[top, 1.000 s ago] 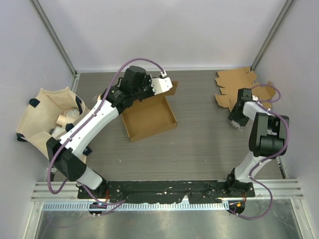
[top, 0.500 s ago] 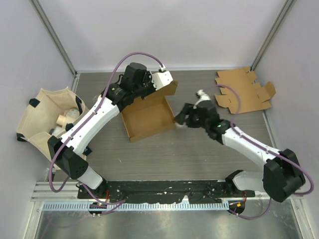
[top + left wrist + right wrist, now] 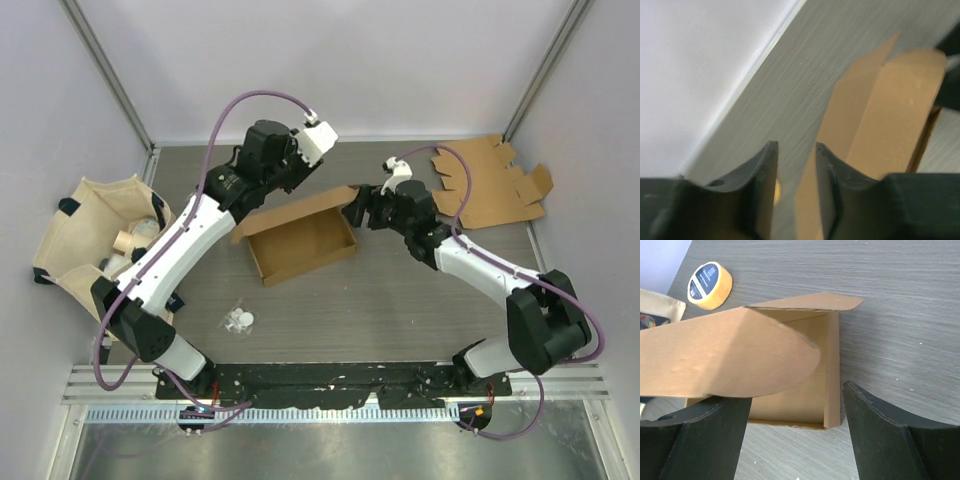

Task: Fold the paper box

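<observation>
a shallow brown paper box (image 3: 300, 245) lies open on the grey tabletop (image 3: 400, 310), its long far flap (image 3: 295, 208) raised. the left arm (image 3: 190, 240) reaches in from the left, its wrist above that flap. the right fingers (image 3: 357, 212) sit at the box's far right corner. a flat cardboard blank (image 3: 490, 185) lies far right, a cloth bag (image 3: 90, 235) at the left, and small white pieces (image 3: 240, 319) lie on the near side of the box.

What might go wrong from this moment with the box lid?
1. The lid flap lies free: the left gripper stands open beside it, so it may spring back.
2. The right gripper, open at the box corner, may shove the unpinned box instead of folding.
</observation>
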You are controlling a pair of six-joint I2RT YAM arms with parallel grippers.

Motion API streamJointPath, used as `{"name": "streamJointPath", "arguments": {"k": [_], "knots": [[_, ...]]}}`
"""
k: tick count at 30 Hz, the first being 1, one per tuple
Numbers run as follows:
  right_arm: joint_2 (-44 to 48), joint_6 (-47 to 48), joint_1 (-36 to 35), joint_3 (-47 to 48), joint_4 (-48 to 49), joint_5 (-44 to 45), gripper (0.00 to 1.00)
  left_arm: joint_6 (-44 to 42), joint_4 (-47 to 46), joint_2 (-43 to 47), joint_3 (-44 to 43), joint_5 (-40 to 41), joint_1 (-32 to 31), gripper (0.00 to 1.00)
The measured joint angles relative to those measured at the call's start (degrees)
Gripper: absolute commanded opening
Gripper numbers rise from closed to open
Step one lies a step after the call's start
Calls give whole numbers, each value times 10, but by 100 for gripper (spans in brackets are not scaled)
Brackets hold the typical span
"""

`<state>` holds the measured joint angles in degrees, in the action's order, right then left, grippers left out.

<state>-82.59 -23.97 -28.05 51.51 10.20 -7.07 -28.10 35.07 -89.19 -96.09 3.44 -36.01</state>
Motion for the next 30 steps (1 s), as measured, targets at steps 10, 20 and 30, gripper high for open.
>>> {"name": "streamJointPath", "arguments": {"k": [10, 20, 30], "knots": [[38, 83, -273, -96, 46, 76, 79, 302, -35, 203, 94, 159, 10, 73], [-69, 98, -414, -68, 98, 104, 78, 525, 104, 410, 234, 208, 23, 87], [-243, 226, -508, 104, 111, 139, 81, 660, 237, 466, 267, 262, 23, 83]]}}
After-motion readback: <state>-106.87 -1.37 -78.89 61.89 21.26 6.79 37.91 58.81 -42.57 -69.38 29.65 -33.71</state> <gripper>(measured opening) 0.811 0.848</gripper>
